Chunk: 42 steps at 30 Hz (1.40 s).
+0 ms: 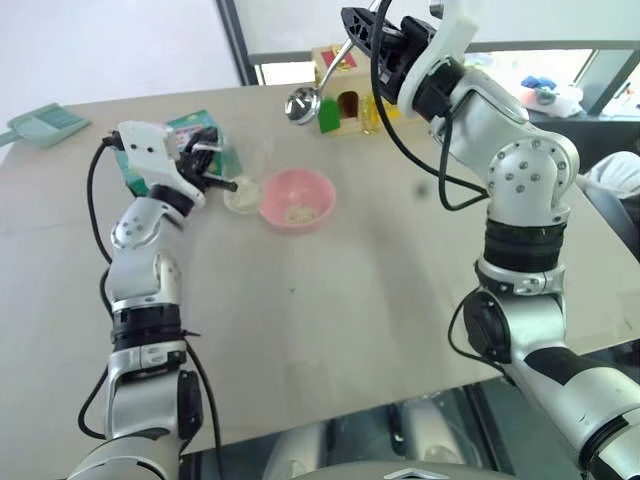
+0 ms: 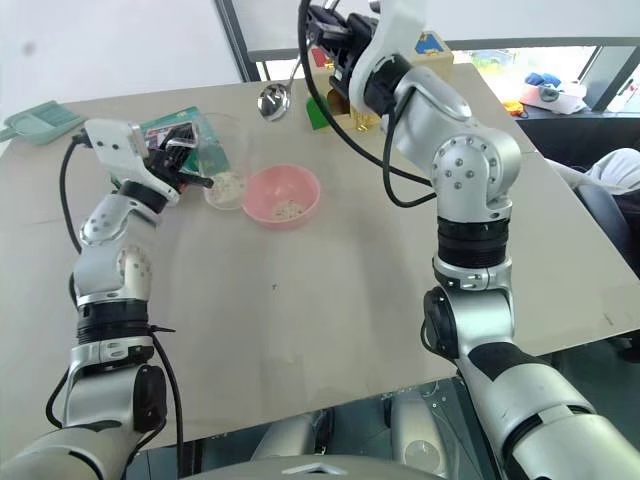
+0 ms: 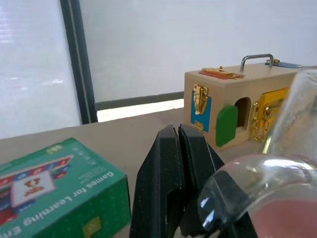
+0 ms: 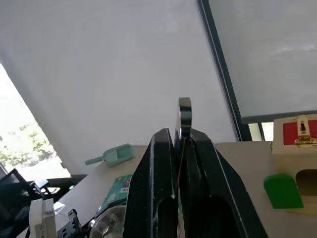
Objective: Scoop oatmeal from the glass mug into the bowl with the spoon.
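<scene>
Two black fingers of the left gripper (image 3: 177, 144) pressed together. Touching them, the glass mug (image 3: 270, 188) with pink showing through. Beyond the mug, a wooden latch box (image 3: 237, 106); a green card box (image 3: 54, 191) beside the fingers.

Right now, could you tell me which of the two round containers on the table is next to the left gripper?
The clear glass mug, beside the left gripper; the pink bowl sits farther right.

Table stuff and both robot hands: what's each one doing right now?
Small clear glass mug: upright, handle pinched, oats inside.
Round pink bowl: upright, a few pale oat flakes in it.
Shiny silver metal spoon: held up above the table.
Left gripper: shut on the mug's handle.
Right gripper: shut on the spoon.
</scene>
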### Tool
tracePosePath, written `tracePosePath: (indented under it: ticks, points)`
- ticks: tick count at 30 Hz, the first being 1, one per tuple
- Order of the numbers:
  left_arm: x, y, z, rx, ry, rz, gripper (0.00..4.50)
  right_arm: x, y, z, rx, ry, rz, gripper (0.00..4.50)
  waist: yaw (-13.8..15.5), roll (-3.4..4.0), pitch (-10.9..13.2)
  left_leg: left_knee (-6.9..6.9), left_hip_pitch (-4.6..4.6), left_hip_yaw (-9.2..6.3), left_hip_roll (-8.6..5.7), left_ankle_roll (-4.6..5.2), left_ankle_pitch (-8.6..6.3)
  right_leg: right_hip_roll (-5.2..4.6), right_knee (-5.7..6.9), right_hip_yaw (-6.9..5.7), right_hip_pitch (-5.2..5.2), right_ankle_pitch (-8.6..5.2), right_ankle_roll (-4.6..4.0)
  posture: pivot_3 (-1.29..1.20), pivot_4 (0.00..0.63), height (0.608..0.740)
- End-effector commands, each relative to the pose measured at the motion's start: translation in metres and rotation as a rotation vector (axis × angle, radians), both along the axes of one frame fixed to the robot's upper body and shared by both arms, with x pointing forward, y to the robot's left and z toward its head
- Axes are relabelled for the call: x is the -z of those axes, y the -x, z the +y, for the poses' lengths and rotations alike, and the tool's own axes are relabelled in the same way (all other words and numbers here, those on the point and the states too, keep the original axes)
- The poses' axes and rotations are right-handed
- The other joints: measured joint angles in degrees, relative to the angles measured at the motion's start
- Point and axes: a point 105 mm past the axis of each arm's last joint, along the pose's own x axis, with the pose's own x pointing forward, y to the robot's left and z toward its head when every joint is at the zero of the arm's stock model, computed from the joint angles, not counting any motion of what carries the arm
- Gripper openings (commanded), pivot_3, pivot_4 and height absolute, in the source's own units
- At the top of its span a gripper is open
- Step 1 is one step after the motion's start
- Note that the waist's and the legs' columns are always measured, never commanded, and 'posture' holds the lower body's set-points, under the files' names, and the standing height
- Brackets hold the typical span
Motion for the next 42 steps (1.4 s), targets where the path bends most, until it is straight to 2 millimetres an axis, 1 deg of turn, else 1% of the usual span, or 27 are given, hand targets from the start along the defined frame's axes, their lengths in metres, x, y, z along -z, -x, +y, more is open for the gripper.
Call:
tracePosePath:
  ticks: [1,3,4,8,10,12,15,19,23,25,29,32,34,36,37,42]
  points:
    - [-0.026,0.007,0.003,0.002,-0.005,-0.119,0.06,-0.026,0.013,-0.002,-0.006,-0.027,-0.102,0.0,-0.01,0.0,0.0,0.0,0.0,-0.01,0.0,0.0,0.0,0.0,-0.01,-0.01,0.0,0.0,0.0,0.0,0.15,0.74]
    - [-0.02,0.014,0.008,0.012,0.024,-0.117,0.06,-0.023,0.015,-0.002,-0.003,-0.019,-0.101,0.0,-0.03,0.0,0.0,0.0,-0.01,0.0,0.0,0.0,0.0,-0.01,-0.01,0.0,0.0,0.0,0.0,0.0,0.15,0.74]
    - [-0.016,0.018,0.013,0.002,0.052,-0.117,0.06,-0.021,0.015,-0.002,-0.001,-0.016,-0.099,0.0,-0.17,0.0,0.0,0.0,0.0,0.0,0.0,0.0,0.0,-0.02,-0.01,0.0,0.0,0.0,0.0,0.0,0.15,0.74]
    - [0.008,0.039,0.044,-0.062,0.163,-0.087,0.06,-0.015,0.015,-0.006,0.01,-0.015,-0.084,0.0,-1.04,0.0,0.0,-0.02,0.01,0.01,0.01,0.0,0.0,-0.01,-0.01,0.05,0.0,0.0,0.0,0.0,0.15,0.74]
    - [0.017,0.048,0.056,-0.088,0.205,-0.072,0.06,-0.013,0.014,-0.008,0.014,-0.014,-0.079,0.0,-1.03,0.0,0.0,-0.02,0.03,0.0,0.03,0.0,0.0,0.01,0.01,0.06,-0.01,0.0,0.0,0.0,0.15,0.74]
    - [0.031,0.057,0.068,-0.121,0.22,-0.04,0.06,-0.011,0.013,-0.009,0.016,-0.014,-0.072,0.0,-0.87,0.0,0.0,0.01,0.02,-0.02,0.03,0.0,0.0,0.01,0.04,0.03,0.0,0.0,0.0,0.0,0.15,0.74]
    - [0.054,0.067,0.073,-0.131,0.219,0.014,0.06,-0.006,0.011,-0.01,0.014,-0.007,-0.061,0.0,-0.61,0.0,0.0,0.06,0.03,0.0,-0.01,0.0,0.0,-0.02,0.06,0.04,0.04,0.0,0.0,0.0,0.15,0.74]
    - [0.074,0.079,0.081,-0.167,0.238,0.05,0.06,-0.004,0.012,-0.008,0.001,0.008,-0.062,0.0,-0.1,0.0,0.0,0.05,0.03,-0.03,-0.02,0.0,0.0,-0.02,0.04,0.0,0.05,0.0,0.0,0.0,0.15,0.74]
    - [0.088,0.087,0.083,-0.179,0.23,0.081,0.06,-0.004,0.012,-0.008,-0.002,0.01,-0.062,0.0,0.04,0.03,-0.02,0.04,0.06,0.0,-0.01,0.0,0.0,-0.02,0.05,0.04,0.06,0.0,0.0,0.0,0.15,0.74]
    - [0.098,0.093,0.086,-0.195,0.219,0.113,0.06,-0.004,0.012,-0.007,-0.004,0.014,-0.06,0.0,0.02,0.06,-0.04,0.03,0.08,0.02,0.0,0.0,0.0,-0.01,0.05,0.06,0.06,0.0,0.0,0.0,0.15,0.74]
    - [0.11,0.101,0.088,-0.203,0.197,0.164,0.06,-0.001,0.012,-0.006,-0.009,0.02,-0.054,0.0,0.01,0.1,-0.06,0.0,0.1,0.04,0.01,0.0,0.0,0.0,0.05,0.08,0.06,0.0,0.0,0.0,0.15,0.74]
    - [0.112,0.105,0.091,-0.218,0.184,0.176,0.87,0.001,0.012,-0.005,-0.01,0.021,-0.05,0.0,0.08,0.11,-0.07,0.0,0.11,0.05,0.01,0.0,0.0,0.0,0.05,0.09,0.06,0.0,0.0,0.0,0.15,0.74]
    - [0.107,0.105,0.092,-0.251,0.161,0.165,1.68,0.002,0.011,-0.005,-0.01,0.022,-0.048,0.0,0.34,0.11,-0.07,0.0,0.11,0.04,0.01,0.0,0.0,0.01,0.06,0.08,0.06,0.0,0.0,0.0,0.15,0.74]
    - [0.104,0.106,0.093,-0.275,0.154,0.157,2.7,0.002,0.011,-0.005,-0.01,0.022,-0.046,0.0,0.61,0.11,-0.07,0.01,0.1,0.04,0.01,0.01,0.0,0.0,0.05,0.08,0.06,0.0,0.0,0.0,0.15,0.74]
    - [0.102,0.106,0.093,-0.288,0.151,0.154,2.99,0.003,0.011,-0.005,-0.011,0.022,-0.045,0.0,0.67,0.11,-0.07,0.01,0.1,0.04,0.01,0.0,0.0,0.0,0.05,0.07,0.07,0.0,0.0,0.0,0.15,0.74]
    - [0.095,0.112,0.084,-0.323,0.139,0.13,2.99,0.005,0.01,-0.005,-0.012,0.021,-0.038,0.0,0.6,0.11,-0.07,-0.01,0.09,0.04,0.01,0.01,-0.01,0.0,0.03,0.09,0.07,0.0,0.0,0.0,0.15,0.74]
